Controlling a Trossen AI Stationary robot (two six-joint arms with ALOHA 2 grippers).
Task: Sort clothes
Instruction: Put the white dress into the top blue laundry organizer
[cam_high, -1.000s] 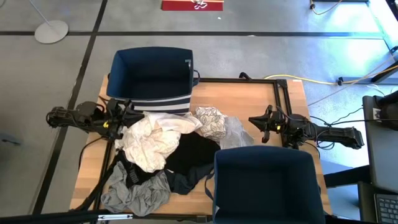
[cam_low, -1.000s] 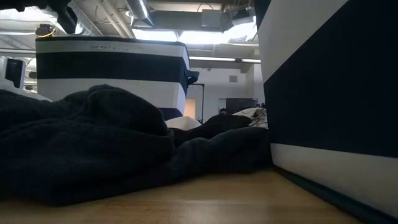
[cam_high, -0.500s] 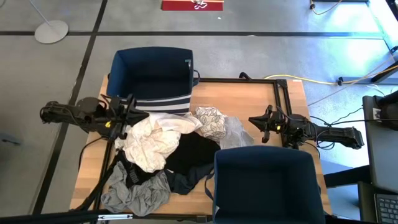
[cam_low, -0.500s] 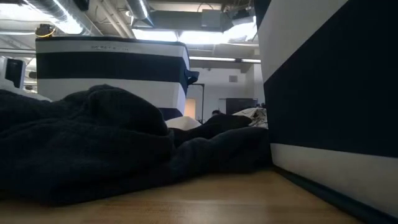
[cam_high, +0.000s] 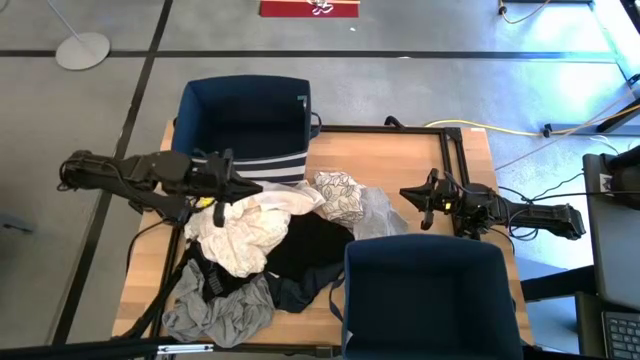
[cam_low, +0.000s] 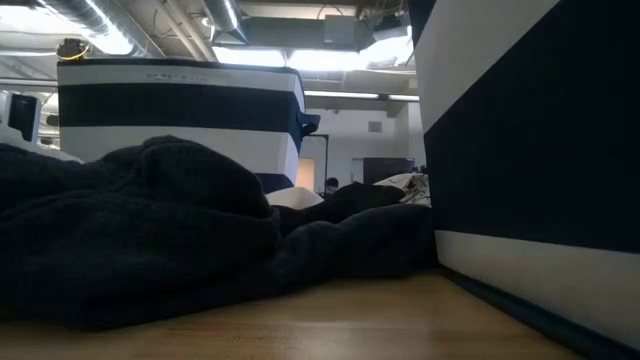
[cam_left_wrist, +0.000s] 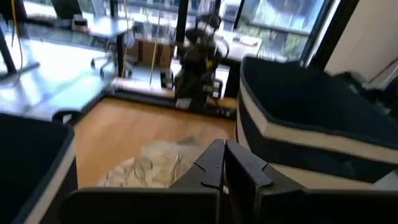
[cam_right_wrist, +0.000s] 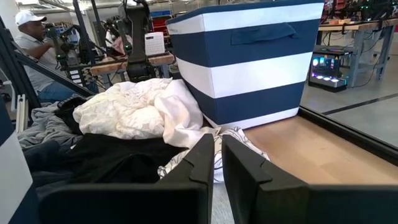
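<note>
the soft pile of mixed fabric clothes lies around the tabletop centre, light and limp. pinch the crumpled cream garment at a raised fold. left end effector, at 9 o'clock, is closed and empty; right end effector, at 3 o'clock, also closed.

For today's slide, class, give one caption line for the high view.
Left gripper shut above the cream garment in the clothes pile; right gripper waits shut just behind the near navy bin.

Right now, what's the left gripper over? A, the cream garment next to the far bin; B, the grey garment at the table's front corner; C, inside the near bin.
A: in the high view the left gripper, shut and empty, is over the cream garment beside the far bin.
</note>
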